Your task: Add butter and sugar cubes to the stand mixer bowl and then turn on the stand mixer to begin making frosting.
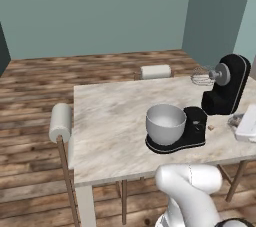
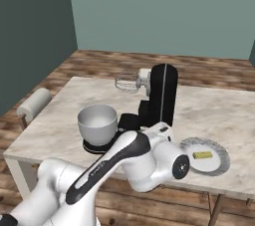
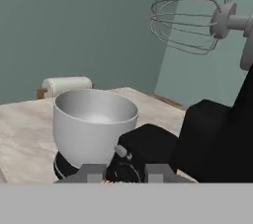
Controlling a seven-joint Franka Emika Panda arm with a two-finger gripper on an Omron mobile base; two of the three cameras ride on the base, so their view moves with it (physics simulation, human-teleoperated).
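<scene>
Two dark claw fingertips rise low at the desk's level, close together with a narrow gap; something small and reddish shows between them at the picture's edge, too little to say what it is or whether it is clamped. Just ahead sits the mixer, its flat black base carrying a small silver knob that faces the claw. On that base stands the bowl, upright, and nothing can be made out inside it. Above and to the right, the wire whisk hangs on the tilted-back head, well clear of the bowl's rim.

From the right base camera, the butter lies on a shallow grey plate on the desk, right of the mixer and apart from the bowl, with the white arm's elbow in front of the mixer base.

From the left base camera, a small brown cube rests on the desk just beside the mixer base, between it and the plate. Two chairs with pale rolled backs stand at the desk's far sides.
</scene>
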